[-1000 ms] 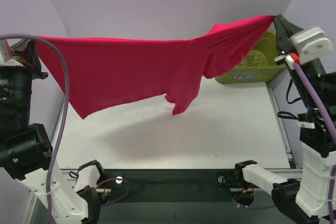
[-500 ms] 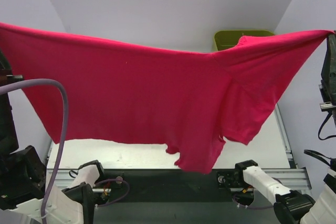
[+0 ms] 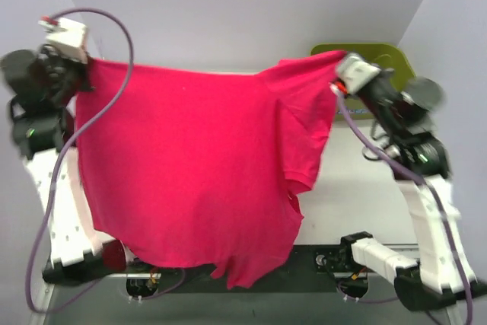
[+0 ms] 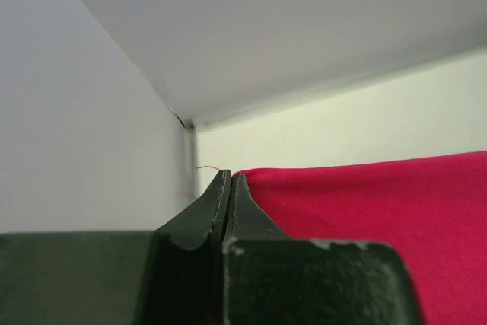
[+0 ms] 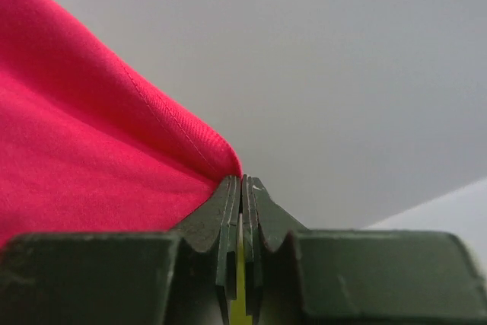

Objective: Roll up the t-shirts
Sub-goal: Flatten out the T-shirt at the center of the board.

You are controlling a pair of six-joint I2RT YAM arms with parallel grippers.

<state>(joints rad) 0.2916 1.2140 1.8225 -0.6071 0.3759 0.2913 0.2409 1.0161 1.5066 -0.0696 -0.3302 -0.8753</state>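
A magenta-red t-shirt [image 3: 190, 165] hangs spread in the air between my two arms, its lower hem drooping over the table's near edge. My left gripper [image 3: 90, 74] is shut on its upper left corner; in the left wrist view the black jaws [image 4: 230, 180] pinch the fabric edge [image 4: 365, 195]. Up at the right, my right gripper [image 3: 338, 74] is shut on the other corner, and the hemmed fabric [image 5: 91, 135] runs into its closed tips [image 5: 242, 182].
An olive-green plastic tub [image 3: 380, 55] stands at the back right, partly behind the right arm. The white table [image 3: 358, 195] shows to the right of the shirt. Grey walls close the back and both sides.
Both arms swung the stretched shirt up toward the camera, then brought it back and inward. It now hangs lower and narrower, draped in front of the table.
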